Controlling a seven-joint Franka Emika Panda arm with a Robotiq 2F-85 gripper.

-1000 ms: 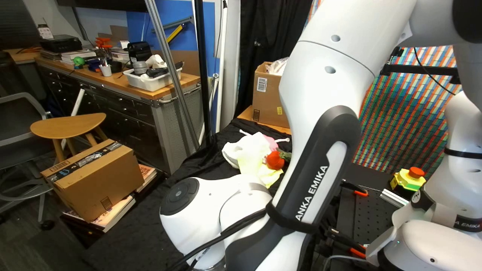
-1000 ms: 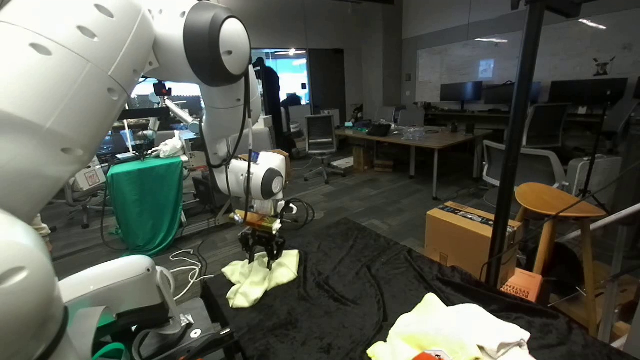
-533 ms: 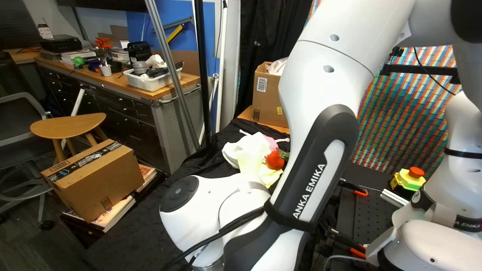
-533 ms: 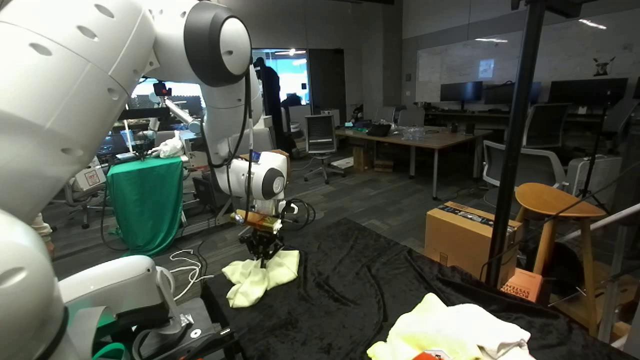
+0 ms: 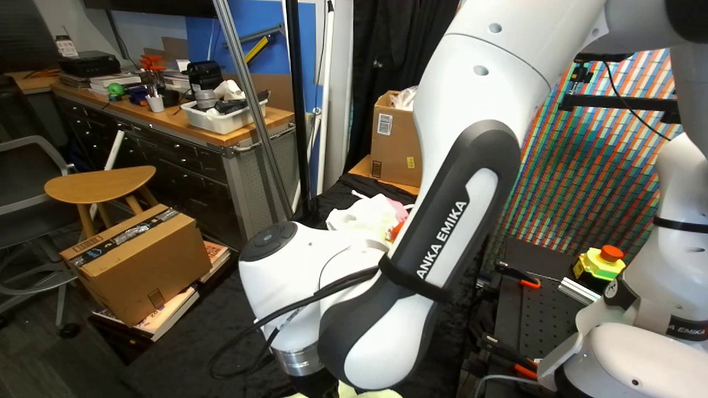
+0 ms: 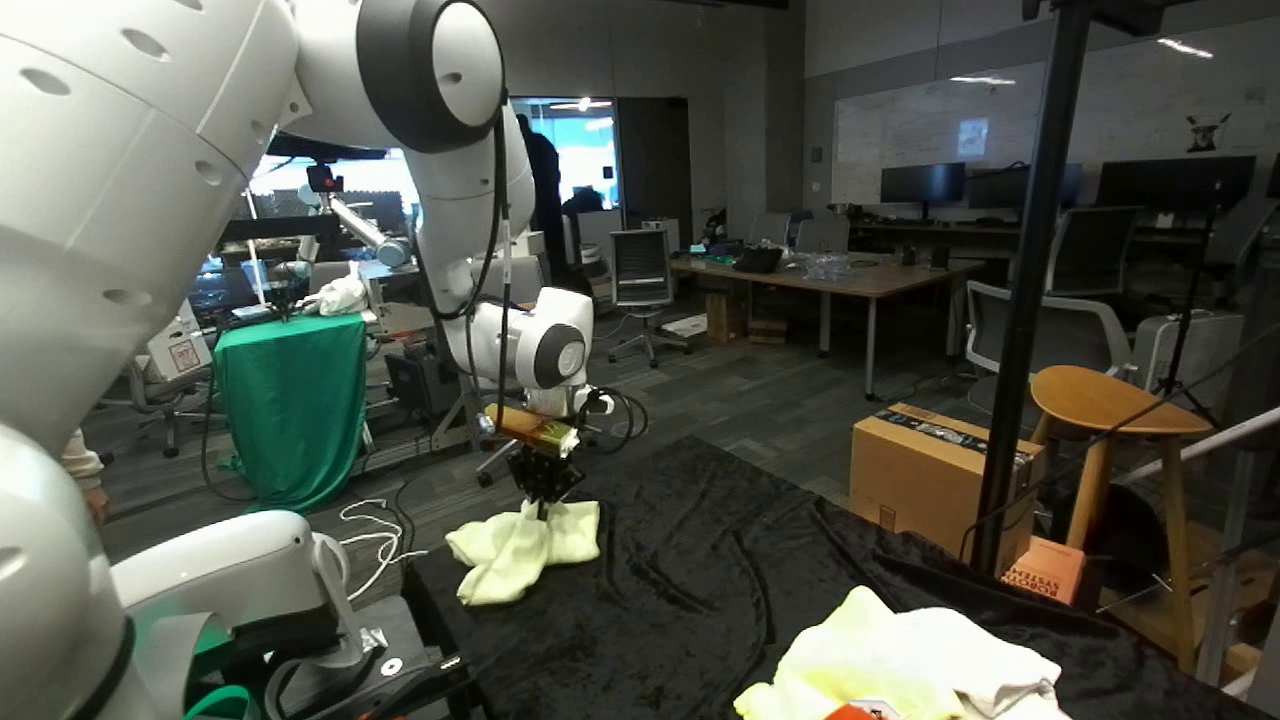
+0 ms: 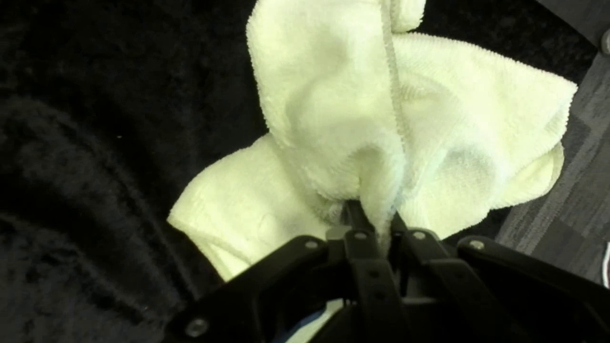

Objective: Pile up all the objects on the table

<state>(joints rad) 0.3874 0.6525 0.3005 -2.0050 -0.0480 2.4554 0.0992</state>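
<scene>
A pale yellow cloth (image 7: pixel 329 100) lies crumpled near a corner of the black-topped table (image 6: pixel 680 620), one fold pulled up. That fold is pinched between the fingers of my gripper (image 7: pixel 379 216), which is shut on it; the rest of the cloth spreads on the fabric below. Across the table is a heap: another pale yellow cloth (image 6: pixel 845 655), a white cloth (image 6: pixel 985 650) and a red item (image 6: pixel 850 712), cut off by the frame's edge. A pink cloth (image 5: pixel 397 210) shows behind the white one, partly covered by my arm.
A black post (image 6: pixel 1020 300) rises by the table's edge, with a cardboard box (image 6: pixel 925 480) and a wooden stool (image 6: pixel 1110 400) beyond it. Another box (image 5: pixel 398 146) stands behind the heap. Parts of a second white arm (image 5: pixel 647 354) and a stop button (image 5: pixel 611 254) sit beside the table.
My gripper has gone from open to shut on the pale yellow cloth, then shifted slightly up and sideways, drawing the fold along. The heap has not moved.
</scene>
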